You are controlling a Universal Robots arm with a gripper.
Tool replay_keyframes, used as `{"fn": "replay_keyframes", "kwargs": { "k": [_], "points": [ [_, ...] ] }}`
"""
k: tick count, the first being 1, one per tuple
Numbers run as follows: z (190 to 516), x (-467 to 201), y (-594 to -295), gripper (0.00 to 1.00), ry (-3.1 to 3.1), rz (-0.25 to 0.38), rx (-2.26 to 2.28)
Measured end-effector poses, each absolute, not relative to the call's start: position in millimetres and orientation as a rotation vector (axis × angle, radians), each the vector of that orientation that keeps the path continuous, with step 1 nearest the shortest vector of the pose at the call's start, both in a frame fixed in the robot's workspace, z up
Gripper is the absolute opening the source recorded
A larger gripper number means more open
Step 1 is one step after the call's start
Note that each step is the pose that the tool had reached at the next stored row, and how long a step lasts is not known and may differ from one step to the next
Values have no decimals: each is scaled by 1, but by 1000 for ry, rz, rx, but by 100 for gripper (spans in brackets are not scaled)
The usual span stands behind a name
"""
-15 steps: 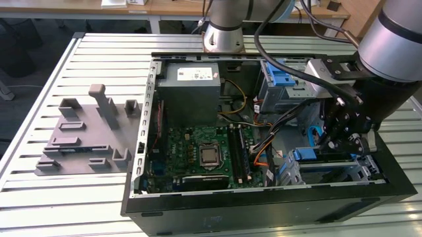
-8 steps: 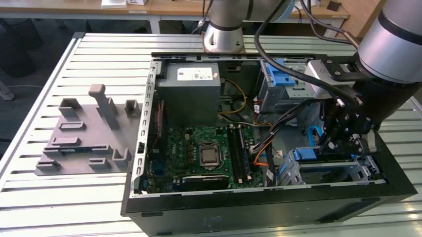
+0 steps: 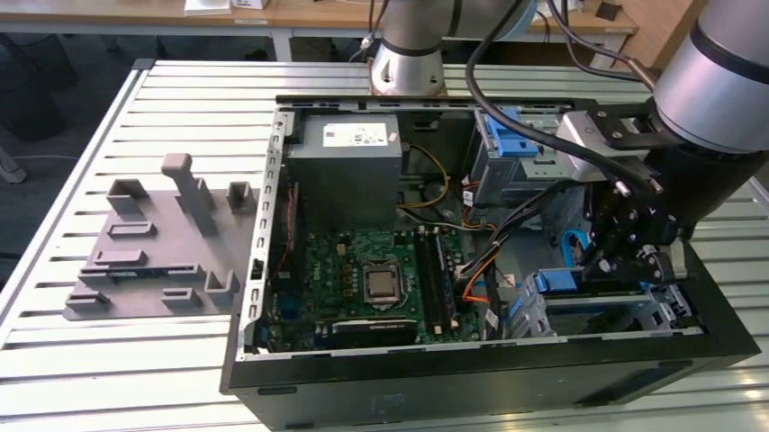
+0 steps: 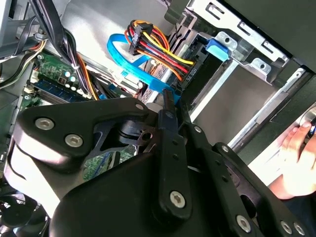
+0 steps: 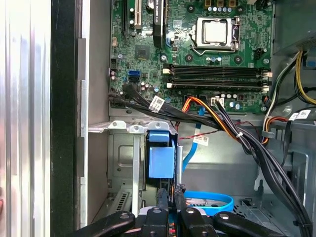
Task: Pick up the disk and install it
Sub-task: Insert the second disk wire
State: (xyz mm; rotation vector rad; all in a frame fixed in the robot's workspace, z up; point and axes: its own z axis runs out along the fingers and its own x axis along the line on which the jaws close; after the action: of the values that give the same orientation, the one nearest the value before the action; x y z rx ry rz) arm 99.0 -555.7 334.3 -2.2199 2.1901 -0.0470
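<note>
In the exterior view we see the gripper [image 3: 625, 261] reaching down into the open computer case [image 3: 481, 378], at the drive cage [image 3: 601, 310] near the case's wall on the exterior view's right. The disk [image 3: 577, 281] sits there on edge, with little room around it. The grey stand [image 3: 157, 247] lies well apart on the table [image 3: 72, 162].

In the second wrist view the fingers [image 4: 168, 116] are pinched narrowly on the disk's blue frame [image 4: 163, 91], beside a cable bundle [image 4: 153, 47].

In the first wrist view the disk [image 5: 161, 158] stands in the cage below the motherboard [image 5: 197, 44]. We cannot read any labels.
</note>
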Motion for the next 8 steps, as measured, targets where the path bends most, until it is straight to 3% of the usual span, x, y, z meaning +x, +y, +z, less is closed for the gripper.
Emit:
{"fn": "replay_keyframes", "kwargs": {
  "k": [8],
  "points": [
    [333,99,-556,16,2192,-47,-2218]
  ]
}}
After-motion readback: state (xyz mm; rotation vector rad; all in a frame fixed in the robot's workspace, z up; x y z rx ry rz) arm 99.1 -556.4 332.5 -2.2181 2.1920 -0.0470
